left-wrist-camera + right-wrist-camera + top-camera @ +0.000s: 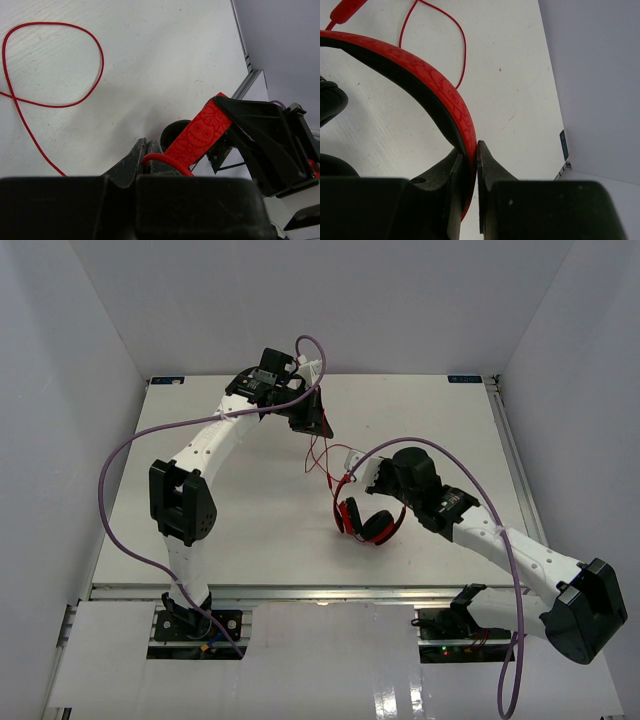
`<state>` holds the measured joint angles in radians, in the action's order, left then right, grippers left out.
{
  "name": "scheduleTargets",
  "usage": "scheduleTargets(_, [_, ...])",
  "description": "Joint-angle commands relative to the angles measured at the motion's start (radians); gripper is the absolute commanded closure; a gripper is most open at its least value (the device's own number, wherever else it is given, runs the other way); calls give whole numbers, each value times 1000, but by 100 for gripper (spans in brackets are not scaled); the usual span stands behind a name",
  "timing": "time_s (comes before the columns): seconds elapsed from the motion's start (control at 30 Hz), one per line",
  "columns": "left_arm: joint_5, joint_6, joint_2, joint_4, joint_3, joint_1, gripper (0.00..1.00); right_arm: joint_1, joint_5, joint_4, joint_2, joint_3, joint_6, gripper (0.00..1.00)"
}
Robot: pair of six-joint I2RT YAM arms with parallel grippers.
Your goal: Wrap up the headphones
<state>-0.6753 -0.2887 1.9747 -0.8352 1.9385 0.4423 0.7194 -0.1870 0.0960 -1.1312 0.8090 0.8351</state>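
Note:
The red headphones [373, 524] hang at mid table, ear cups low, with my right gripper [356, 480] shut on the headband. In the right wrist view the jaws [470, 148] pinch the red-and-black headband [420, 75]; a black ear pad [329, 100] shows at the left. The thin red cable [320, 455] runs up from the headphones to my left gripper [309, 420] at the far middle of the table. In the left wrist view that gripper [146, 146] is shut on the cable [160, 160], a loose loop [75, 65] lies on the table, and the headband [200, 132] sits just beyond.
Thick purple arm cables [125, 455] arch over the left side and trail past the right arm [515, 580]. A metal rail [505, 440] borders the table's right edge. White walls close in the back and both sides.

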Motion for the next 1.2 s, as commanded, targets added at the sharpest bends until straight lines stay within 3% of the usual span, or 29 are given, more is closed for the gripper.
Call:
scheduleTargets(0.0, [-19, 1, -63, 12, 4, 4, 100, 0, -42, -127, 2, 14, 47, 92])
scheduleTargets(0.73, [-57, -22, -56, 29, 35, 4, 100, 5, -40, -153, -56, -15, 211, 92])
scheduleTargets(1.17, [-93, -30, -83, 34, 20, 4, 100, 17, -109, -268, -94, -45, 355, 92])
